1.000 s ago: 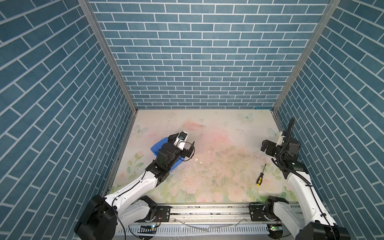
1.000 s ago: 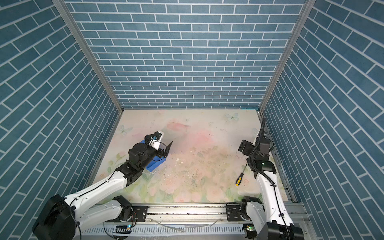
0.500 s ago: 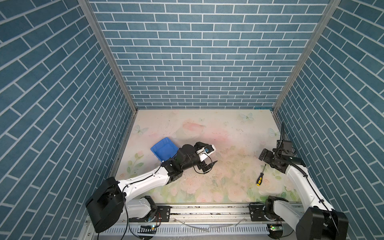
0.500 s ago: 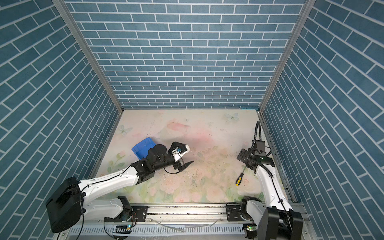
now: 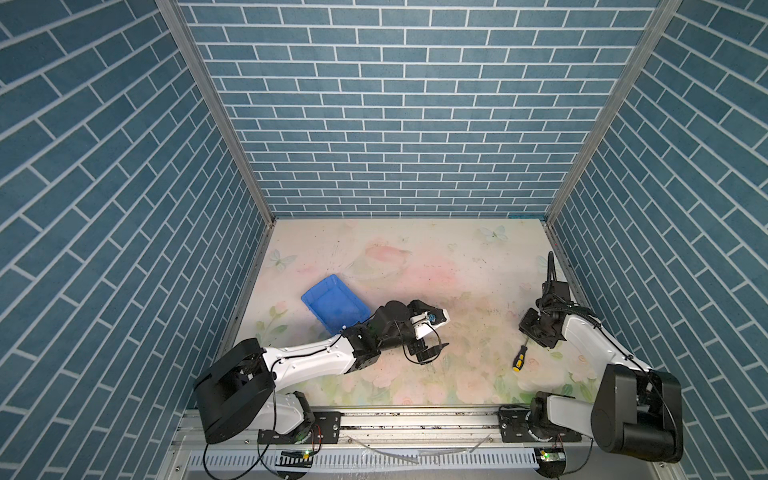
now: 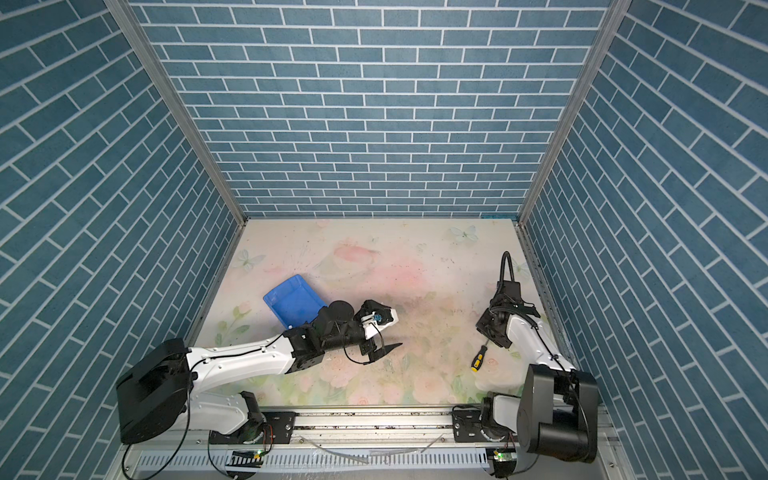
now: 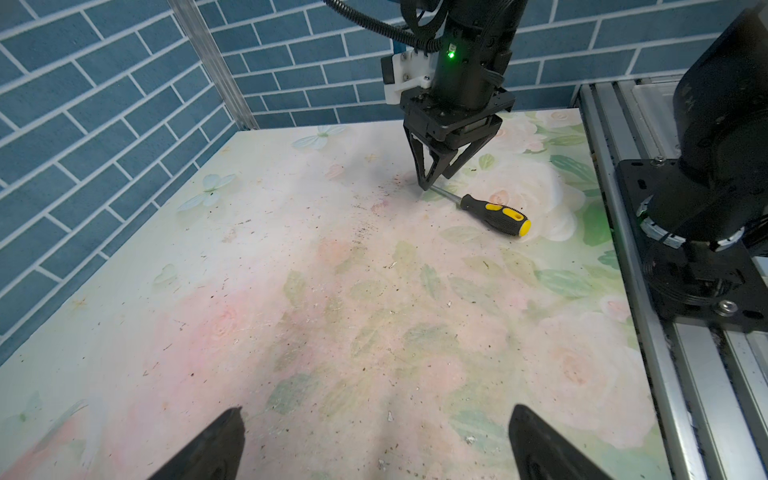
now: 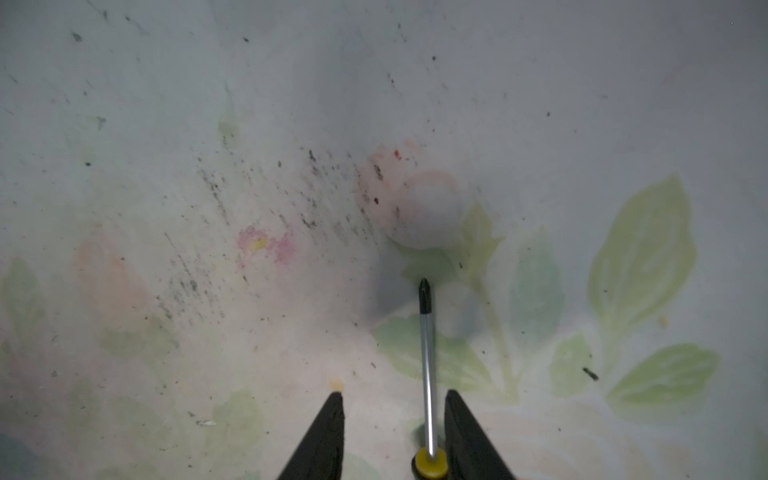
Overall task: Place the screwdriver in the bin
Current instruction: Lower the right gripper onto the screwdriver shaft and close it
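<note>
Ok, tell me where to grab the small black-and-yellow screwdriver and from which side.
Grip the chunky black-and-yellow handle from straight above, jaws across its width: the screwdriver lies flat on the floral table, and its thin metal shaft would likely slip or pivot.

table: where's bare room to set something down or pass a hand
Widest bare patch: the far table, between the back wall and the bin. Also bare between the left gripper and the screwdriver. Crowded by the right wall, where the right gripper straddles the screwdriver's shaft, and at the bin's near corner, next to the left arm.
</note>
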`<state>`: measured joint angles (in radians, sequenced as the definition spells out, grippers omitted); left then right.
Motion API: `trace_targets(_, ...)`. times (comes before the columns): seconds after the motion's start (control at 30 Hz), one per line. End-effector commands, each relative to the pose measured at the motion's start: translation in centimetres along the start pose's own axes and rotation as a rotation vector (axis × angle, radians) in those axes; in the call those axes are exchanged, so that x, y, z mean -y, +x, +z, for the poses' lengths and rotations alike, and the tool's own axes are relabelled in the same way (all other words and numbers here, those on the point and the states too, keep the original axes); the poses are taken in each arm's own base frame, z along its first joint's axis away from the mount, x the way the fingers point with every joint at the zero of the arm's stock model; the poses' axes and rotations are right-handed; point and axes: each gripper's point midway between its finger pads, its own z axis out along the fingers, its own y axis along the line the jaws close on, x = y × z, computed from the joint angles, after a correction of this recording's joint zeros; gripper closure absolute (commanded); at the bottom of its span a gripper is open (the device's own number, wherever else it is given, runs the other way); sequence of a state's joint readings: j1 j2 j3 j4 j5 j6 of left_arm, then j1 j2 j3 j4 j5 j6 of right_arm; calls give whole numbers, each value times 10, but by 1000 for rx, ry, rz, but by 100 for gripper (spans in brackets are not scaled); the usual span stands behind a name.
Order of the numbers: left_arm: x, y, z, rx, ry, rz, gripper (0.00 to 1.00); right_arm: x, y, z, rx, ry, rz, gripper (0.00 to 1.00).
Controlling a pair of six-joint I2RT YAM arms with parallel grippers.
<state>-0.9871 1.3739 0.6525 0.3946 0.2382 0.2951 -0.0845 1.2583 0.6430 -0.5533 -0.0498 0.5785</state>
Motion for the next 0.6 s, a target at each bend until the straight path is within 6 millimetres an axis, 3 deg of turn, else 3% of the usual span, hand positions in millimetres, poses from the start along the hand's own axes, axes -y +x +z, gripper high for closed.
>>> trace_targets(0.0,0,-20,3,57,6,3,0,6,9,10,-34,22,32,64)
trace_targets(0.37,-1,-19,5,53,5,4,0,13,19,27,-85,47,31,68)
trace_targets(0.57,-1,-18,5,49,4,1,0,14,26,36,-114,48,41,77)
